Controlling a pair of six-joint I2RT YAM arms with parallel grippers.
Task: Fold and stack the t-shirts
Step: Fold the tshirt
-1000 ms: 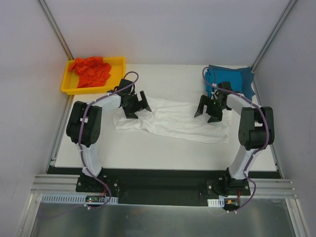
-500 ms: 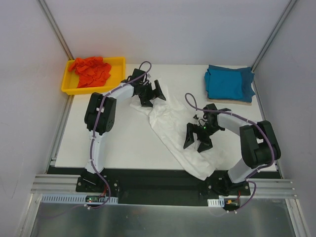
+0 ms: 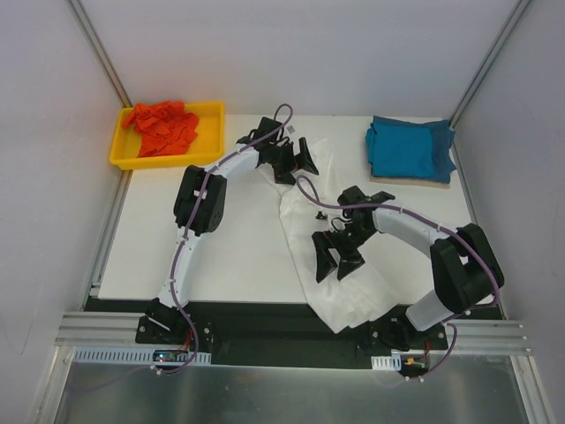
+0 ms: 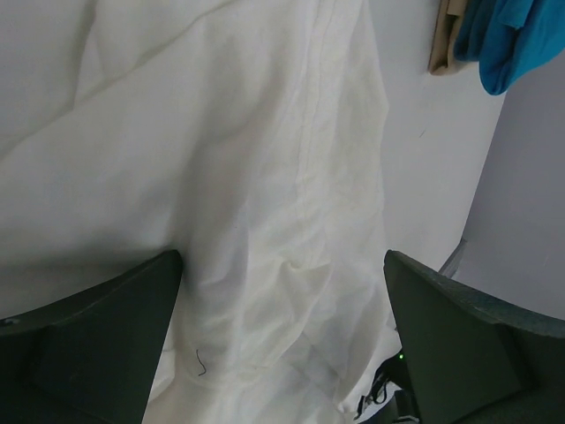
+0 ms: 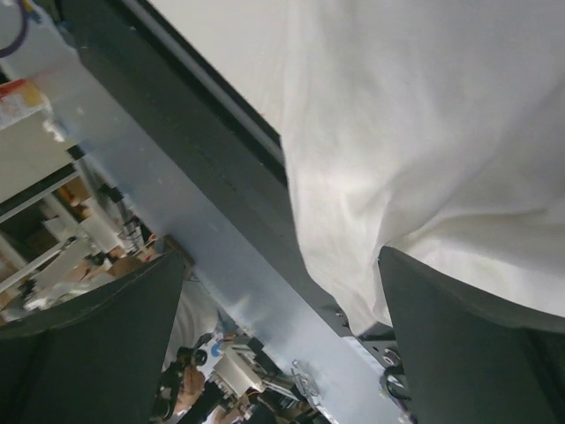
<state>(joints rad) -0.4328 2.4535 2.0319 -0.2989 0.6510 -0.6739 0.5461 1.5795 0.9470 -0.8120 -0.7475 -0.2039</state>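
The white t-shirt lies crumpled in a long strip from the table's back middle to its near edge, where its lower end hangs over. My left gripper stands open over the far end; in the left wrist view the white t-shirt fills the space between the jaws of my left gripper. My right gripper is open over the near part, and the white t-shirt shows beneath my right gripper. The teal t-shirt lies folded at the back right. The orange t-shirt is bunched in a tray.
The yellow tray sits at the back left corner. A tan board lies under the teal t-shirt. The black base rail runs along the near edge. Grey walls close in both sides.
Both arms swung: the left gripper went back and right, the right gripper came forward and left. The white t-shirt turned from lying across the table to lying front to back.
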